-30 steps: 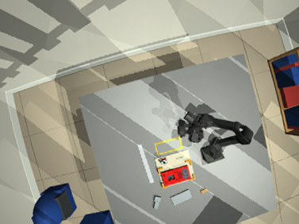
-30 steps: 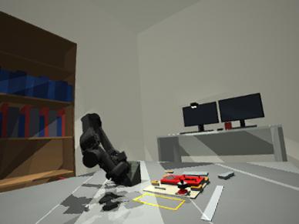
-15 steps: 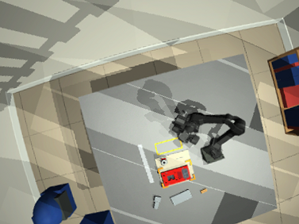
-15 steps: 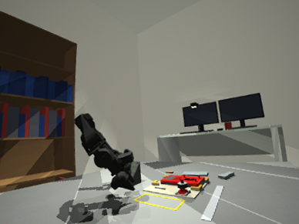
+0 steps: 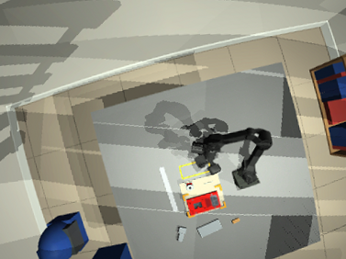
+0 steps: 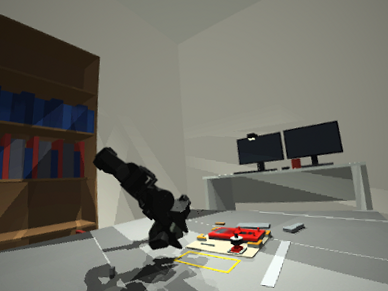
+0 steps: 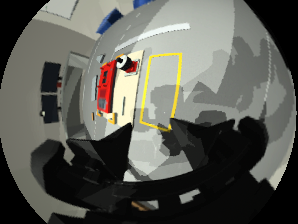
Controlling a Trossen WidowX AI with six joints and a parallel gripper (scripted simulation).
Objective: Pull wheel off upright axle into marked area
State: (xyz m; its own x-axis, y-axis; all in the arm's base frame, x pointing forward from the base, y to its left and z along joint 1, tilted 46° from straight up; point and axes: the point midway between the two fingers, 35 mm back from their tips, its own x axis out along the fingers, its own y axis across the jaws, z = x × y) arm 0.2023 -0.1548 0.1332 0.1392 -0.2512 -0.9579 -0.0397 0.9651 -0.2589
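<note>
A black robot arm [image 6: 138, 188] leans low over the table beside the yellow marked area [image 5: 194, 169]. Its gripper [image 6: 166, 237] hangs partly spread, empty. The wheel [image 6: 237, 239] sits on its axle on the board; approach comes next.

We cannot make out the wheel [image 6: 237, 238] on its post (too small), and the gripper [image 7: 143, 185] fingertips blur into darkness.

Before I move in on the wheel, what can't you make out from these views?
- Wheel on its axle: tiny in top and exterior views, so seating is unclear.
- Gripper: fingertips merge into the dark arm in the exterior view; the wrist view shows only black shapes.
- Marked area: its right edge is covered by the arm in the top view.
</note>
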